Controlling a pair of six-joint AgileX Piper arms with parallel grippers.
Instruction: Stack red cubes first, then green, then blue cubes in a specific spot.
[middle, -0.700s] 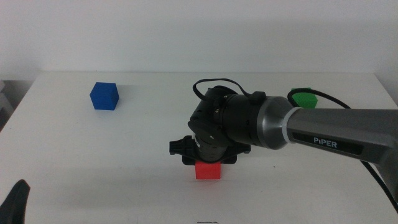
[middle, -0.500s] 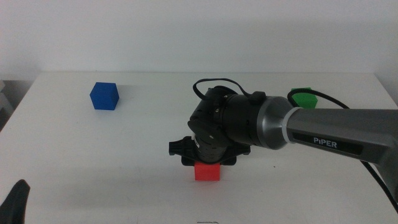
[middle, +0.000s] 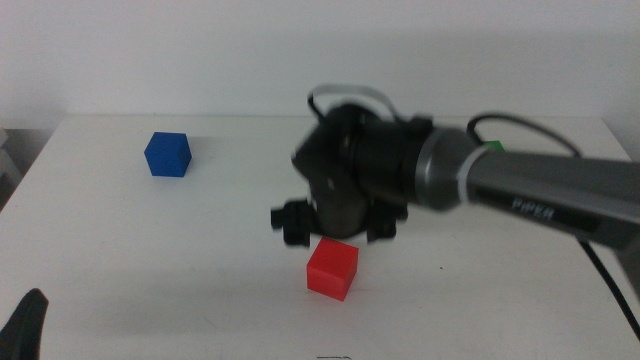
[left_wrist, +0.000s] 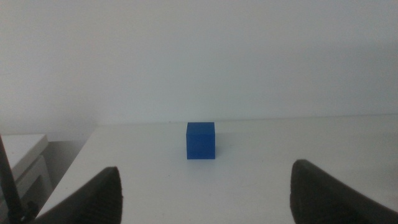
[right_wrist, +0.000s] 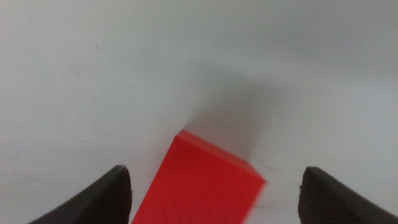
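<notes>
The red cube (middle: 332, 268) rests on the white table, turned a little, just in front of and below my right gripper (middle: 335, 232). In the right wrist view the red cube (right_wrist: 199, 183) lies between the open jaws of the right gripper (right_wrist: 214, 171), touching neither. The blue cube (middle: 167, 154) sits at the far left, and it also shows in the left wrist view (left_wrist: 201, 140). Only a sliver of the green cube (middle: 492, 146) shows behind the right arm. My left gripper (left_wrist: 202, 186) is open and empty, waiting at the front left corner (middle: 25, 325).
The right arm (middle: 540, 195) reaches in from the right across the middle of the table, with its cable looping above the wrist. The white tabletop (middle: 200, 260) ends at a pale wall behind.
The right gripper has lifted up and back off the red cube. The cube now shows fully on the table, slightly rotated. The left arm has not moved.
</notes>
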